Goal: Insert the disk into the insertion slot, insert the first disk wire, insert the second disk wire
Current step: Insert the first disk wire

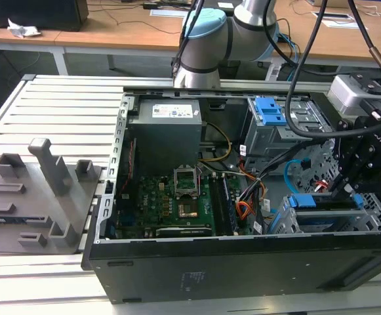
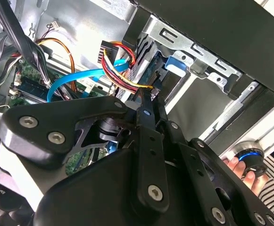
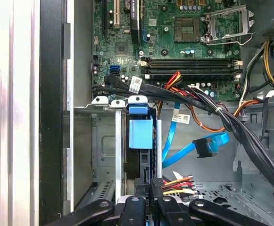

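The disk (image 1: 324,202) in its blue carrier (image 3: 140,133) sits inside the insertion slot (image 1: 376,211), the low grey cage (image 3: 103,141) at the case's front corner on the exterior view's right. My gripper (image 1: 343,190) hangs over the disk's end away from the motherboard. In both wrist views its fingertips (image 3: 153,186) stand close together around the black plug of the first disk wire (image 3: 177,181), a red, yellow and dark bundle (image 2: 120,75), right at the disk's edge (image 2: 148,70). The second disk wire (image 3: 184,153), light blue, lies loose beside it with its dark plug (image 3: 206,147) free.
A taller grey cage with a blue clip (image 1: 269,111) stands behind the slot. Thick black cables (image 3: 212,106) and orange wires (image 3: 207,126) cross beside the motherboard (image 1: 170,203). A grey fixture (image 1: 39,197) lies left of the case. A hand (image 2: 238,165) holds a blue-ringed knob outside it.
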Action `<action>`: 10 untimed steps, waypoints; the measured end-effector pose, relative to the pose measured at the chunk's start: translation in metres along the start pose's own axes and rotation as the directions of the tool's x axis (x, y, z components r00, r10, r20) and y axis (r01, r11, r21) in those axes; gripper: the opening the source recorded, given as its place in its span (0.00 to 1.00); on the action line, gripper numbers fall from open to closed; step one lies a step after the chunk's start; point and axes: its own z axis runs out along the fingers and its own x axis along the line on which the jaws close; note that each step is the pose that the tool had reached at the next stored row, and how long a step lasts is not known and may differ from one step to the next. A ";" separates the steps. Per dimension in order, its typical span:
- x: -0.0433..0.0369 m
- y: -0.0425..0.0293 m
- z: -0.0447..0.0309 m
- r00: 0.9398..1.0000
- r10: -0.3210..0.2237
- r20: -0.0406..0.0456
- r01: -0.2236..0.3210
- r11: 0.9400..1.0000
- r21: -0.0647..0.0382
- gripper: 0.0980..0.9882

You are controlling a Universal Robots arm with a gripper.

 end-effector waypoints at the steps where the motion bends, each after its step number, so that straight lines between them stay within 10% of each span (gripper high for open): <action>1: 0.0001 0.0000 -0.0003 1.000 0.000 0.003 0.000 1.000 0.000 0.07; 10: 0.0002 0.0002 -0.0043 1.000 0.000 0.010 0.000 1.000 0.000 0.07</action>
